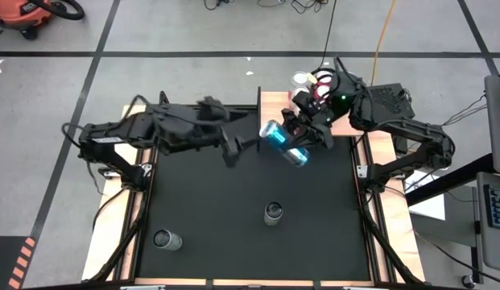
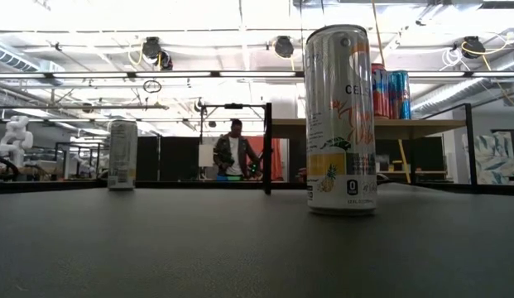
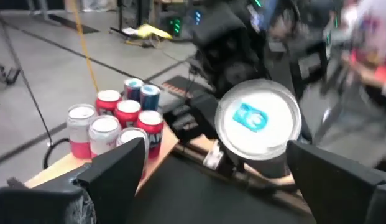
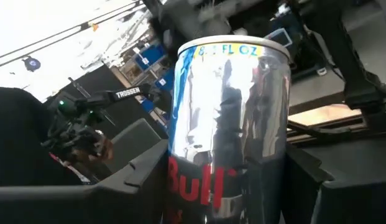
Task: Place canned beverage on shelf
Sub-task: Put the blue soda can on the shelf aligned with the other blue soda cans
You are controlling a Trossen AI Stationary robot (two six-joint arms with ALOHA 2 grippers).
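**A blue and silver can is held in the air by the right gripper**

From above, the black table (image 1: 250,217) is seen with both dark arms over its far side. The right gripper (image 1: 302,133) is closed on a blue and silver can (image 1: 283,143). The can is lying on its side in the air, near the far edge of the table. The shelf (image 1: 275,103) is seen just behind it as a small light-wood board, with a few cans (image 1: 304,80) standing on its right part. The left gripper (image 1: 231,150) is seen just to the left of the held can, and its fingers are apart with nothing between them. Two more cans are standing on the table: a middle can (image 1: 273,213) and a corner can (image 1: 165,239) near the front left.

From table height, a tall can with a fruit picture (image 2: 340,120) is seen close up. A smaller can (image 2: 122,155) is seen far off to the left. Red and blue cans (image 2: 390,93) are standing on the shelf board (image 2: 372,124) behind. A person (image 2: 235,151) is seen far back in the room.

In the left wrist picture, the round end of the held can (image 3: 258,120) is seen between the two wide-apart fingers (image 3: 118,171). A bunch of red, white and blue cans (image 3: 118,121) is standing on the wood.

In the right wrist picture, the held can (image 4: 225,118) fills the middle, squeezed between the right gripper's fingers (image 4: 137,177).
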